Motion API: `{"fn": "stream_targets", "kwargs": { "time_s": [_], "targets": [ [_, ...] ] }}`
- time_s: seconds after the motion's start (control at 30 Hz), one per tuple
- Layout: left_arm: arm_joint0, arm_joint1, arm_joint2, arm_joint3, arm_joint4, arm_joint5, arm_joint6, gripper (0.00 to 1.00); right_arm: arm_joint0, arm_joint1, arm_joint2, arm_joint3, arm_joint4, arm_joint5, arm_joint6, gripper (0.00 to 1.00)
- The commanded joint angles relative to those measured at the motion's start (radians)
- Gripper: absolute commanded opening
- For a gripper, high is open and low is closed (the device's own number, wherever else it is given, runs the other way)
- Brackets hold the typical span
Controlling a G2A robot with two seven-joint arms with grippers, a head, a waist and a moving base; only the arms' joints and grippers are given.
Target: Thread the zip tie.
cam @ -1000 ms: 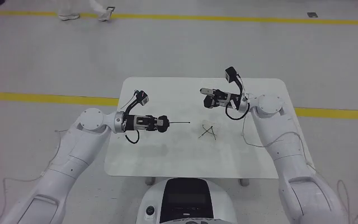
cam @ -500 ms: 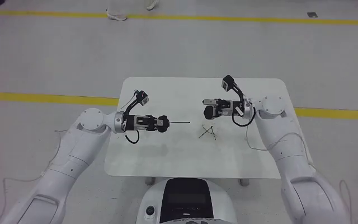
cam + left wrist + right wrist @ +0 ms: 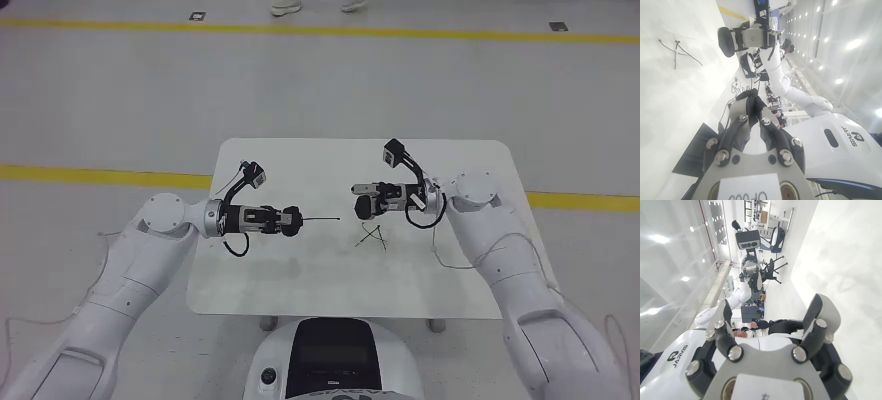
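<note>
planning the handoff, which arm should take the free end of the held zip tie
Right: the right gripper is open and empty, facing the zip tie; the left gripper is shut on it.

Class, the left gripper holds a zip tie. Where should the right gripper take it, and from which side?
Probably the free tip of the zip tie, approached end-on from where the open right gripper hovers: the strap juts straight out of the left gripper toward it.
</note>
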Motion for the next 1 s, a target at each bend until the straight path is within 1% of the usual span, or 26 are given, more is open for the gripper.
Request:
{"fn": "stream_targets", "kwargs": {
  "time_s": [0.0,0.03,0.13,0.2,0.3,0.4,0.6,0.67,0.8,0.83,0.9,0.97],
  "targets": [
    [0.005,-0.002,0.007,-0.005,-0.013,0.017,0.019,0.0,-0.009,0.0,-0.002,-0.01,-0.001,0.002,-0.022,1.0],
    [0.003,-0.004,0.011,0.004,-0.035,0.025,0.013,0.0,-0.02,0.0,-0.003,-0.028,0.01,0.004,-0.032,1.0],
    [-0.013,-0.01,0.021,0.043,-0.082,0.038,-0.005,0.0,-0.035,0.003,0.003,-0.045,0.04,0.008,-0.036,1.0],
    [-0.029,-0.016,0.032,0.079,-0.117,0.049,-0.017,0.0,-0.043,0.004,0.009,-0.049,0.072,0.014,-0.048,1.0],
    [-0.05,-0.027,0.045,0.13,-0.163,0.05,-0.019,0.0,-0.054,0.003,0.013,-0.051,0.129,0.015,-0.055,1.0],
    [-0.071,-0.038,0.062,0.176,-0.192,0.044,-0.021,0.0,-0.052,0.003,0.005,-0.044,0.148,0.021,-0.051,1.0],
    [-0.107,-0.06,0.094,0.246,-0.255,0.04,-0.063,0.0,-0.046,0.002,0.002,-0.028,0.176,0.03,-0.06,1.0],
    [-0.119,-0.062,0.099,0.26,-0.237,0.028,-0.064,0.0,-0.046,0.002,0.002,-0.028,0.176,0.03,-0.06,1.0],
    [-0.119,-0.062,0.099,0.26,-0.237,0.028,-0.064,0.0,-0.046,0.002,0.002,-0.028,0.176,0.03,-0.06,1.0],
    [-0.119,-0.062,0.099,0.26,-0.237,0.028,-0.064,0.0,-0.055,0.001,-0.001,-0.04,0.177,0.035,-0.086,1.0],
    [-0.108,-0.063,0.103,0.24,-0.231,0.041,-0.032,0.0,-0.071,-0.002,-0.012,-0.073,0.199,0.051,-0.107,1.0],
    [-0.102,-0.062,0.103,0.228,-0.23,0.046,-0.024,0.0,-0.084,-0.004,-0.014,-0.091,0.219,0.056,-0.134,1.0]
  ]
}}
